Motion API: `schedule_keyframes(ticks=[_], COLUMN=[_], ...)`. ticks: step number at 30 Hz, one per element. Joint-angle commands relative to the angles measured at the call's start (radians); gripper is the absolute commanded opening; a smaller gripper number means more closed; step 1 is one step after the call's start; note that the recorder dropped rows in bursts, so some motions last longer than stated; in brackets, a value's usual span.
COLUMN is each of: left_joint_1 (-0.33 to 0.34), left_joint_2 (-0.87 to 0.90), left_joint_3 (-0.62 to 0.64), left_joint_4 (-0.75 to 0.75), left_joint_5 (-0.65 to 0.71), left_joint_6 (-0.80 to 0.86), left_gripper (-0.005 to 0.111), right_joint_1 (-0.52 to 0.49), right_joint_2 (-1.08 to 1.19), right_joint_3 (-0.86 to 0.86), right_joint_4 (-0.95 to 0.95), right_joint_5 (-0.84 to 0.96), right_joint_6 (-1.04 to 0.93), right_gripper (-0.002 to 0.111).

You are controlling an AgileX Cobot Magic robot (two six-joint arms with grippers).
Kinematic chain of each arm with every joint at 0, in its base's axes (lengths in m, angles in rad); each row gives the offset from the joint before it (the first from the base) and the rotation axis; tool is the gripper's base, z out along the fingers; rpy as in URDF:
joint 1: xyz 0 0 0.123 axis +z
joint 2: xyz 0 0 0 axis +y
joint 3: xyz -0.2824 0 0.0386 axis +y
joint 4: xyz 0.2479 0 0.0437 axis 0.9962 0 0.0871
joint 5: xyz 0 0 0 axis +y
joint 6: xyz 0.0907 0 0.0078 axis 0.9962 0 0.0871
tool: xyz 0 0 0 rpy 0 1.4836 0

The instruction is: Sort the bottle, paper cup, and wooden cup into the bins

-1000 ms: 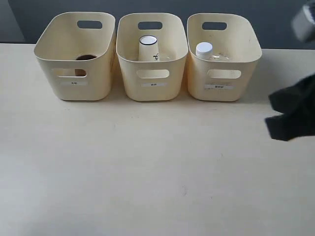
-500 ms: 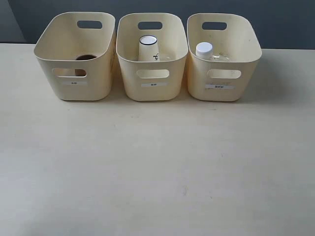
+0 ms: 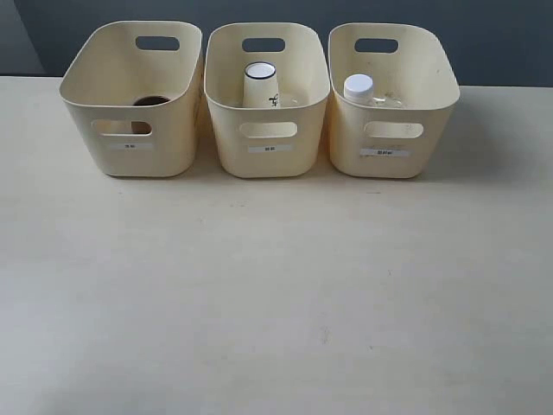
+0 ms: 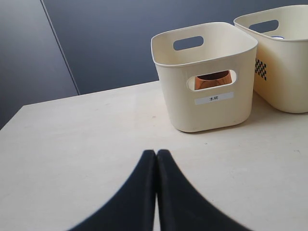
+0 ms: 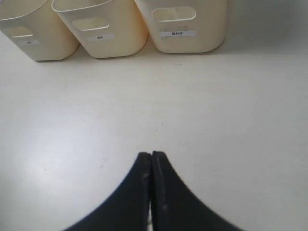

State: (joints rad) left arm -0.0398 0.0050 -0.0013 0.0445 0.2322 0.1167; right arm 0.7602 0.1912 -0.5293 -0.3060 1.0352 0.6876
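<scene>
Three cream bins stand in a row at the back of the table. The wooden cup (image 3: 151,102) sits in the left bin (image 3: 130,151) and shows through its handle cut-out as the wooden cup (image 4: 212,80). Upside down in the middle bin (image 3: 268,156) stands the paper cup (image 3: 260,85). The bottle (image 3: 359,88) with its white cap is in the right bin (image 3: 393,156). Neither arm shows in the exterior view. My left gripper (image 4: 156,152) is shut and empty over the table, short of the left bin (image 4: 207,113). My right gripper (image 5: 151,154) is shut and empty, well back from the bins.
The pale table top (image 3: 276,294) stretches in front of the bins. A dark wall (image 4: 106,38) rises behind them. In the right wrist view the three bins' fronts (image 5: 178,29) line the far side.
The right arm, seen dark at the right edge one second ago, has left the exterior view. The bins and their contents have not moved.
</scene>
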Motion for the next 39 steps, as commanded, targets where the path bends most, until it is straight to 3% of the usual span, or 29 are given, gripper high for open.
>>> schedule_keyframes(ticks=[1, 9, 15, 19, 23, 30, 39], left_joint_1=[-0.003, -0.003, -0.003, -0.003, -0.003, -0.003, -0.003], left_joint_2=[-0.005, -0.005, -0.005, -0.005, -0.005, -0.005, -0.005], left_joint_3=[0.001, 0.001, 0.001, 0.001, 0.001, 0.001, 0.001], left_joint_4=[-0.001, -0.001, -0.001, -0.001, -0.001, -0.001, -0.001], left_joint_5=[-0.001, -0.001, -0.001, -0.001, -0.001, -0.001, -0.001], left_joint_6=[-0.002, -0.002, -0.002, -0.002, -0.002, -0.002, -0.002], left_gripper=[0.0, 0.0, 0.0, 0.0, 0.0, 0.0, 0.0], right_joint_1=[-0.002, 0.012, 0.01, -0.013, -0.068, -0.207, -0.361], right_joint_2=[-0.005, -0.008, -0.008, -0.041, -0.114, -0.191, -0.191], right_joint_3=[0.005, 0.005, 0.005, 0.018, 0.11, 0.319, 0.462], right_joint_4=[0.0, -0.044, -0.166, -0.156, -0.156, -0.204, -0.105], right_joint_5=[0.005, -0.012, -0.243, -0.227, -0.283, -0.555, -0.442], right_joint_6=[0.002, 0.002, 0.002, 0.0, 0.0, 0.049, 0.112], right_gripper=[-0.001, -0.001, -0.001, -0.001, -0.001, -0.001, -0.001])
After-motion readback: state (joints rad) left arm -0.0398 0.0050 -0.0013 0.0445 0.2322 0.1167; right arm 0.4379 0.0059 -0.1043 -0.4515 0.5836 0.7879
